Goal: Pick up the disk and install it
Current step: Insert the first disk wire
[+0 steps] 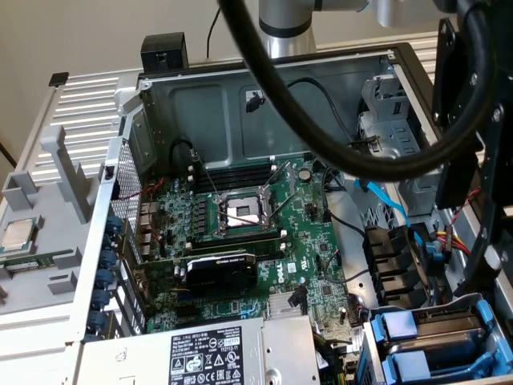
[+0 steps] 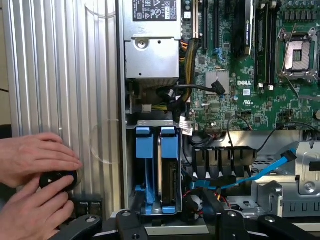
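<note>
Black gripper (image 2: 176,201) is hovering released, jaws spread, over the blue-framed rectangular silver metal disk (image 2: 169,150) standing near the green motherboard (image 2: 240,85).

The rectangular disk (image 2: 169,155) has a bright blue plastic carrier, smooth with a soft sheen. The wide ribbed silver metal panel (image 2: 65,75) looks brushed and satin. The green circuit board (image 2: 235,95) is matt, and the grey sheet-metal power-supply box (image 2: 150,55) is dull and unpainted

Both views look down, seemingly close, at motherboard (image 1: 309,233) (image 2: 240,107).
</note>
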Tool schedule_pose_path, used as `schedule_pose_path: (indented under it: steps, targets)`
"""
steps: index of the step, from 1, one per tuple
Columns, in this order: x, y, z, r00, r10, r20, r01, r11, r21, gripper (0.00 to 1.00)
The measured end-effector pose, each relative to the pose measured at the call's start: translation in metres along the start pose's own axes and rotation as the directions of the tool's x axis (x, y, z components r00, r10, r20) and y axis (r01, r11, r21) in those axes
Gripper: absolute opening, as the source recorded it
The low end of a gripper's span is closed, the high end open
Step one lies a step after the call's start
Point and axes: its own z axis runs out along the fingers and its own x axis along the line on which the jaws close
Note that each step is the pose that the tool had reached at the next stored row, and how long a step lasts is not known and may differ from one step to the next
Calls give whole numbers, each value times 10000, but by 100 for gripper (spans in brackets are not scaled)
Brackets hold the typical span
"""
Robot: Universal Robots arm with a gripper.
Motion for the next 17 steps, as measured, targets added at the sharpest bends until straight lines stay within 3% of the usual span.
schedule_pose_path:
  steps: [14, 17]
  targets:
    - [-6, -1, 1, 10000, 23, -4, -23, 10000, -6, 57]
    - [-14, -2, 2, 9999, 142, -12, -142, 9999, 17, 57]
